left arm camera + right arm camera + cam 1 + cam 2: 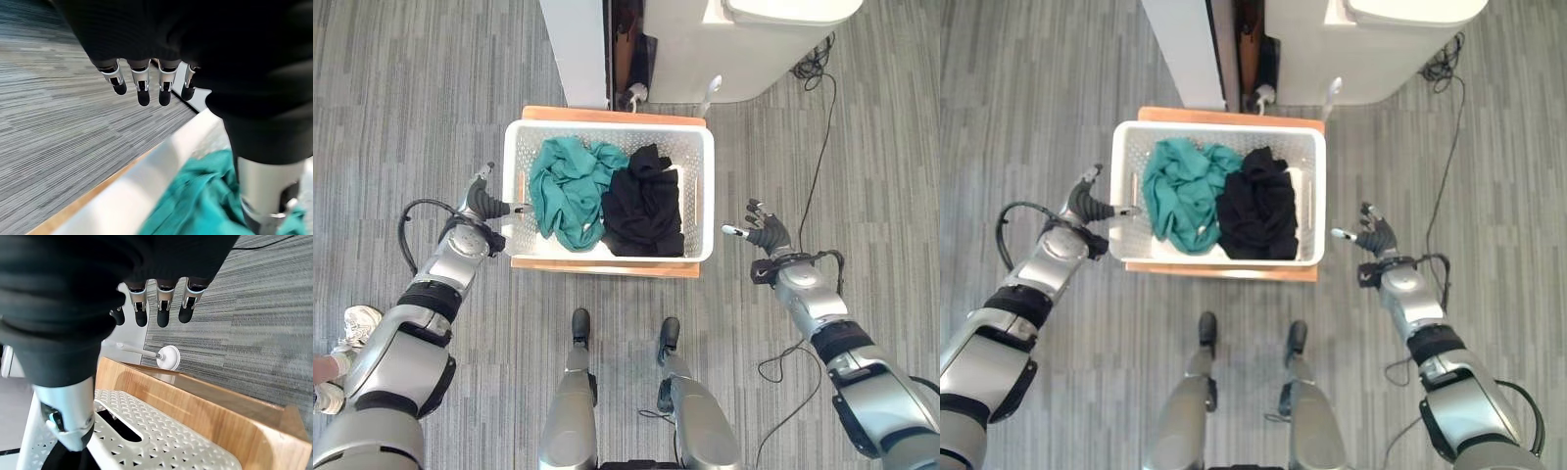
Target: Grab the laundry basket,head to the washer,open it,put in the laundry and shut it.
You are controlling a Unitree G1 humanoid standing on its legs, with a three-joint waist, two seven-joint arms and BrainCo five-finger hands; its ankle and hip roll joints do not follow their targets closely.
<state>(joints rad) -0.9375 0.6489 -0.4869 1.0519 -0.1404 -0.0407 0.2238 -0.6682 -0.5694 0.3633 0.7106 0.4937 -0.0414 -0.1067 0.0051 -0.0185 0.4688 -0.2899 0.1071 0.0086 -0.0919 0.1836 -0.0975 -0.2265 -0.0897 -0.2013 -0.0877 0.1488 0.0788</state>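
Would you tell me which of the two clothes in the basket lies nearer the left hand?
The teal garment, on the side by the left hand; the black garment lies toward the right hand.

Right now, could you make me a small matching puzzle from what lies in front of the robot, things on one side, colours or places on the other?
Things:
1. laundry basket
2. crumpled cloth on the robot's left
3. crumpled cloth on the robot's right
4. right hand

Descriptions:
a. black
b. white, perforated
c. open, apart from the basket
d. teal

Pairs: 1-b, 2-d, 3-a, 4-c

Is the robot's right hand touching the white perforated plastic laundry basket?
Apart. In the left eye view, bare carpet separates the right hand from the white perforated plastic laundry basket.
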